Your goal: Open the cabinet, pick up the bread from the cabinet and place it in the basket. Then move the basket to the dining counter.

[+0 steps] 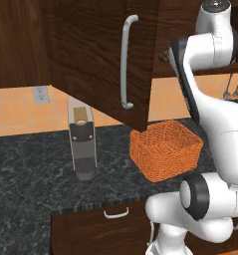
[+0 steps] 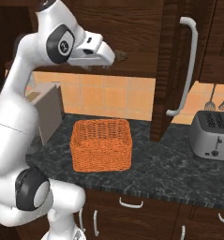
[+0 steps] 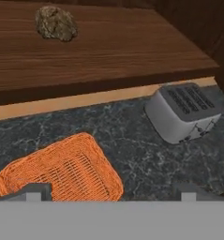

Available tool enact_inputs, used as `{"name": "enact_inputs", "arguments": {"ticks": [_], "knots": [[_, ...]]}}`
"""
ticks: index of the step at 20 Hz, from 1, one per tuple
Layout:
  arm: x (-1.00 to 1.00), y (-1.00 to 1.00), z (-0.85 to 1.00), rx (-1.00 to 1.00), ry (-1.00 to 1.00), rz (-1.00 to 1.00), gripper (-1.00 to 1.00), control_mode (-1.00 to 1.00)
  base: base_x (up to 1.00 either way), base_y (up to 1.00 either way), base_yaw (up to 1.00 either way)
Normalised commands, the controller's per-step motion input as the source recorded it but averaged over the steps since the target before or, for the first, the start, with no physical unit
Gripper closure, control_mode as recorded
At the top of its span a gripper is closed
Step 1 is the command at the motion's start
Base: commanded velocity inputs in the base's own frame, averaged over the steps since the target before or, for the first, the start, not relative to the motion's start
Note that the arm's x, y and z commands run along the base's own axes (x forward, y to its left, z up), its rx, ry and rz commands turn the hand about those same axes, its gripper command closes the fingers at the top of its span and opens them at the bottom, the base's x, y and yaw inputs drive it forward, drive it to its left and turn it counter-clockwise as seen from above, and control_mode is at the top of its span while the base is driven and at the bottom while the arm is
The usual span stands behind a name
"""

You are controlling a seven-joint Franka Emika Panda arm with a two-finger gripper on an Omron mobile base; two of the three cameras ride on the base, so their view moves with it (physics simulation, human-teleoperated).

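The cabinet door (image 1: 98, 60) stands swung open, its silver handle (image 2: 189, 65) facing out. On the cabinet shelf (image 3: 113, 51) lies the bread (image 3: 56, 22), a small dark brown lump, far back at the upper left of the hand view. My gripper (image 2: 114, 58) is raised to shelf height at the cabinet's opening, short of the bread. Its finger tips (image 3: 36, 191) stand wide apart, open, with nothing between them. The orange woven basket (image 2: 101, 144) sits on the black granite worktop below the hand, also seen as the basket (image 1: 165, 149) and the basket (image 3: 62, 171). The dining counter is out of view.
A silver toaster (image 2: 212, 133) stands on the worktop right of the basket. A grey coffee machine (image 1: 82, 142) stands to its left. Utensils (image 2: 216, 101) hang on the tiled wall. Drawers with short handles (image 1: 116, 214) run under the worktop.
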Motion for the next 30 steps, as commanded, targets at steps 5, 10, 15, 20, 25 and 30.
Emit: {"name": "enact_inputs", "arguments": {"ticks": [5, 10, 15, 20, 25, 30], "knots": [[1.0, 0.21, -0.13, 0.17, -0.25, 0.33, -1.0, -1.0, 0.0, 0.0, 0.0], [0.82, 0.02, -0.27, 0.03, -0.23, 0.15, -1.0, -1.0, 0.0, 0.0, 0.0], [0.6, 0.0, 0.06, 0.0, 0.0, -0.09, -1.0, -1.0, 0.0, 0.0, 0.0], [0.6, 0.0, -0.01, 0.0, 0.0, -0.03, -1.0, -1.0, 0.0, 0.0, 0.0], [0.66, 0.0, -0.04, 0.0, -0.02, 0.0, -1.0, -1.0, 0.0, 0.0, 0.0], [0.39, -0.11, -0.02, 0.0, -0.01, -0.01, -1.0, -1.0, 0.0, 0.0, 0.0]]}}
